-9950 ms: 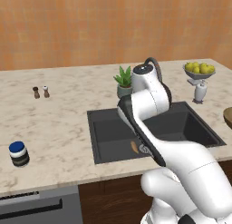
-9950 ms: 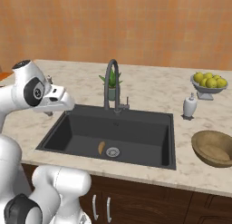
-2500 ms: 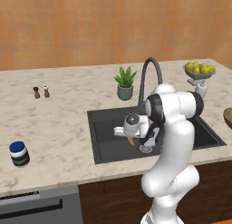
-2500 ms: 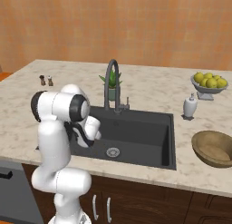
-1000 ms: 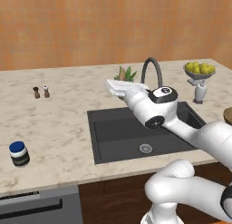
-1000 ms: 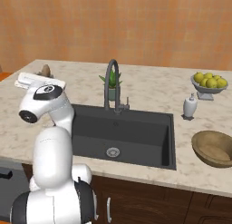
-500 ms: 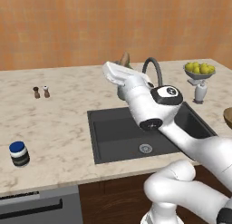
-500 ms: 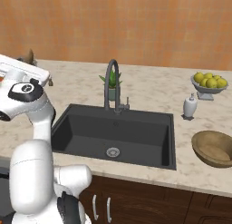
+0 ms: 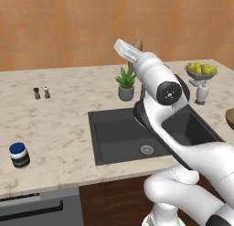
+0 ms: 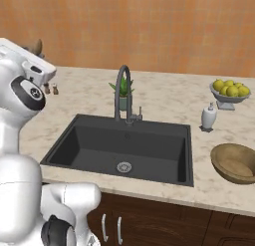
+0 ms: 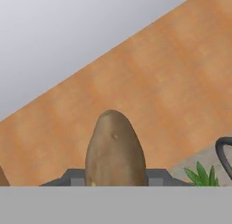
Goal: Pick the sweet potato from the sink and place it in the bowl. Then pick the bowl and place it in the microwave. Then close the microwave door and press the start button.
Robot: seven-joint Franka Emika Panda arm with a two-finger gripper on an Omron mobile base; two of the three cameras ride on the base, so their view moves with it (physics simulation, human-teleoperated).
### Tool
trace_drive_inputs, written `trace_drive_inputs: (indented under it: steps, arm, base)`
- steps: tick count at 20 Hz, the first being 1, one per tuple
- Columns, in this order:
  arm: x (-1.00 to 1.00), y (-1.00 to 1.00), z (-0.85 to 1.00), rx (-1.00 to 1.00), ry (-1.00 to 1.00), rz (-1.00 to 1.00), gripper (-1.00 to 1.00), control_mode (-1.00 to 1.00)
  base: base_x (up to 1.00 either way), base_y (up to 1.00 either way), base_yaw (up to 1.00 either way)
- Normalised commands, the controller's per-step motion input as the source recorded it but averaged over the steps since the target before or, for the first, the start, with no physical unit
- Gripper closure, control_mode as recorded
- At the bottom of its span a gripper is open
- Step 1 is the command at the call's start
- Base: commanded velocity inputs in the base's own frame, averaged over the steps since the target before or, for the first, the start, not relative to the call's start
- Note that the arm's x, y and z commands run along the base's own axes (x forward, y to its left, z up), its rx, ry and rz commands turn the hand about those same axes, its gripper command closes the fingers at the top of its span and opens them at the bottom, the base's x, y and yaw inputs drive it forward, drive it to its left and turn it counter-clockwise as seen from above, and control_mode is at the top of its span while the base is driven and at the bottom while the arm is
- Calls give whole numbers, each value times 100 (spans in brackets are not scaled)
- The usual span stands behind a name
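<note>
My gripper [image 9: 136,48] is raised high above the counter in front of the orange wall, shut on the sweet potato [image 9: 138,42]. In the hand view the brown root [image 11: 115,148] stands upright between the two dark fingertips [image 11: 155,177]. From the right base view the potato [image 10: 36,46] pokes up behind the white hand at the far left. The black sink [image 9: 119,137] [image 10: 130,149] lies below with only its round drain [image 10: 124,167] in it. The tan wooden bowl [image 10: 234,163] [image 9: 230,118] sits on the counter right of the sink. The microwave and its door are out of view.
A dark arched faucet [image 10: 123,92] and a potted plant [image 9: 125,83] stand behind the basin. A grey bowl of yellow fruit [image 10: 229,92] and a soap dispenser [image 10: 208,117] are at the back right. Two shakers [image 9: 41,93] and a blue-lidded jar [image 9: 19,155] stand left.
The arm rose out of the sink with the sweet potato in the gripper and kept lifting it higher toward the wall. The basin no longer holds the potato.
</note>
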Motion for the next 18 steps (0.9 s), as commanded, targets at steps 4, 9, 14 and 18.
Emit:
trace_drive_inputs:
  steps: [4, 9, 14, 18]
  arm:
    - [-52, -97, 2, 0, 35, 0, 100, -100]
    - [-47, -100, 0, 0, 37, -3, 100, -100]
    - [-29, -92, 0, -2, 46, -6, 100, -100]
    - [-5, -93, -33, -5, 35, -4, 100, -100]
  base:
    - [0, 0, 0]
    - [0, 0, 0]
    - [0, 0, 0]
    - [0, 0, 0]
